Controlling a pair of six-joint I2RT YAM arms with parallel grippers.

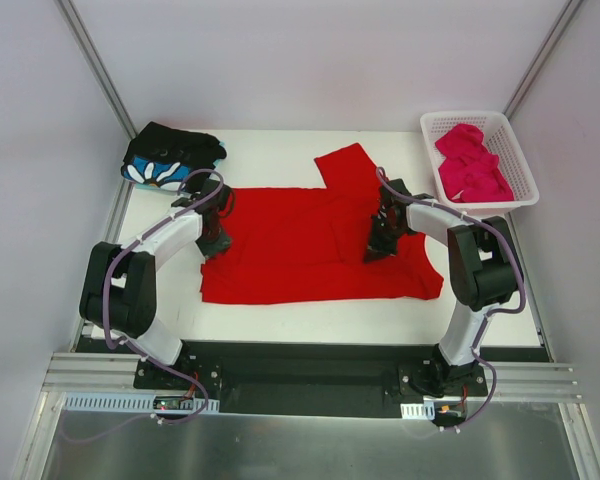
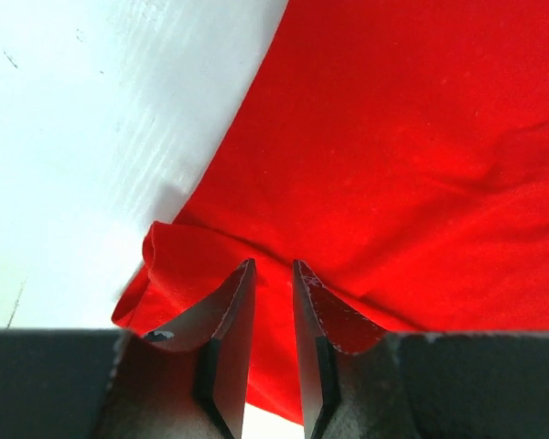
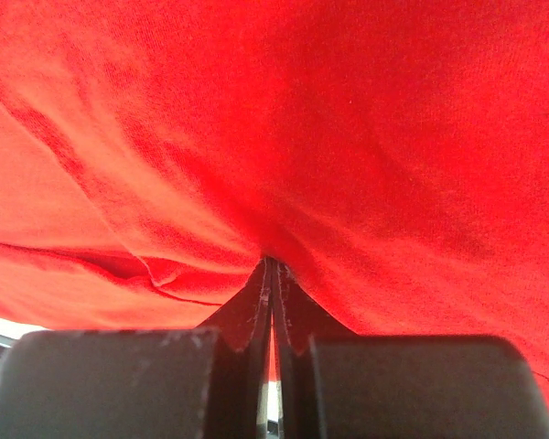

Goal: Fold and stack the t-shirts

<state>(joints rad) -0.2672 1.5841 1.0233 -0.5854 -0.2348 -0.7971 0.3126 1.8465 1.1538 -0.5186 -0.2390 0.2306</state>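
We see a big white bench [image 1: 280, 322]. On the middle of it lies the red t-shirt [image 1: 300, 250]. It is plain bright red and soft. It is spread out wide and mostly flat, with some wrinkles. One sleeve sticks out toward the back.

At the back right corner sits a white basket [image 1: 490, 207] with holes in its sides. The pink t-shirt [image 1: 470, 165] is bunched up inside it. At the back left corner the black t-shirt [image 1: 170, 158] lies folded, with blue and white flowers on it.

The left hand [image 2: 273, 265] is down on the left edge of the red t-shirt. Its fingers are close, with a small gap, and they hold nothing. The right hand [image 3: 271, 263] is on the right part of the red t-shirt. Its fingers are pressed together on a little pinch of red cloth.
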